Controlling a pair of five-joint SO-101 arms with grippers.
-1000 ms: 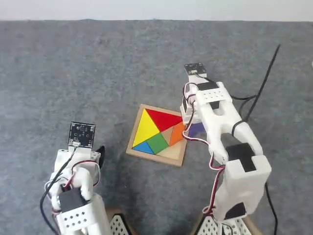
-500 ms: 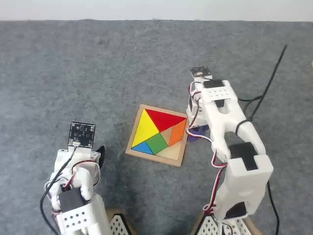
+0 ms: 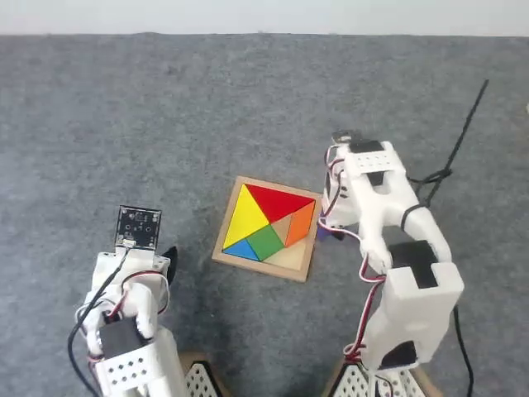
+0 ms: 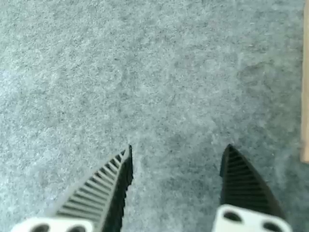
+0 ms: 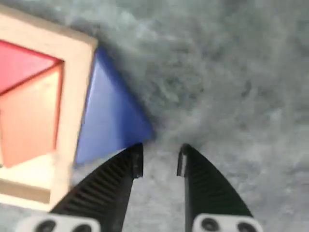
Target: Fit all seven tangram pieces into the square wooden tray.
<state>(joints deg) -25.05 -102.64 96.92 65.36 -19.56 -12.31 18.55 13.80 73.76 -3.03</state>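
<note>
One blue triangular piece (image 5: 111,111), half-hidden under the right arm, abuts the square wooden tray (image 5: 73,96); right end effector (image 5: 160,154) slightly parted, left end effector (image 4: 178,150) wide, both empty.

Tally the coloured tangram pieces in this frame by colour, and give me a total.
yellow triangle: 1
red triangle: 1
orange piece: 1
green piece: 1
light blue triangle: 1
tan-brown triangle: 1
violet-blue triangle: 1
Total: 7, with 6 in the wooden tray and the violet-blue one outside it.
</note>
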